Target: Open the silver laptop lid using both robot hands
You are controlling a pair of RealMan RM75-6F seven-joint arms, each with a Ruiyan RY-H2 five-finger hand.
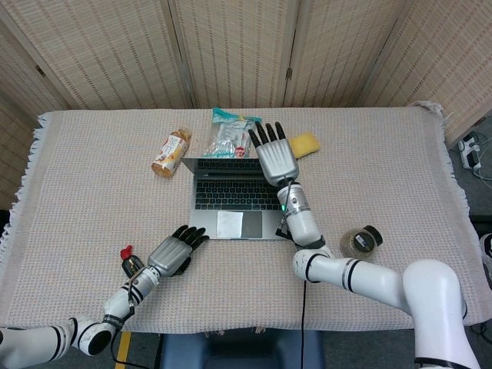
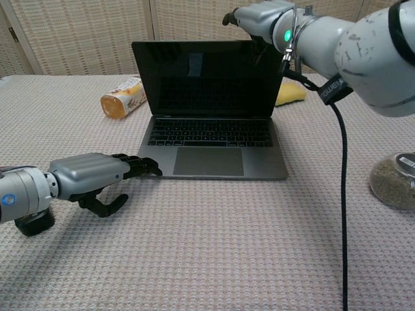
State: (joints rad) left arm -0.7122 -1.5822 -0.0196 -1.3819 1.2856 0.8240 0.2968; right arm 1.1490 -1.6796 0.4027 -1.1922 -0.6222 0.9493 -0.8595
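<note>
A silver laptop (image 1: pixel 231 198) with a dark keyboard is seen at the middle of the table (image 1: pixel 77 200), which is covered by a beige woven cloth. Its lid (image 2: pixel 204 79) is raised upright, and the black screen is shown facing the chest camera.

The right hand (image 1: pixel 275 156) is held above the upper right corner of the lid, palm down, with its dark fingers stretched out and slightly apart; nothing is gripped in it. Whether the lid's edge is touched by it cannot be told.

The left hand (image 2: pixel 97 178) is laid low on the cloth just beside the front left corner of the laptop base. Its fingers are extended toward that corner and its thumb is curled beneath; nothing is held, and contact with the base cannot be confirmed.

Behind the laptop, an orange-labelled bottle (image 1: pixel 170 152) is seen lying on its side at the left, a clear plastic packet (image 1: pixel 230 133) lies behind the lid, and a yellow sponge (image 1: pixel 303 144) lies at the right. A clear jar with a black lid is placed near the right forearm, and a small black object with a red top (image 1: pixel 129 261) is seen beside the left wrist.
</note>
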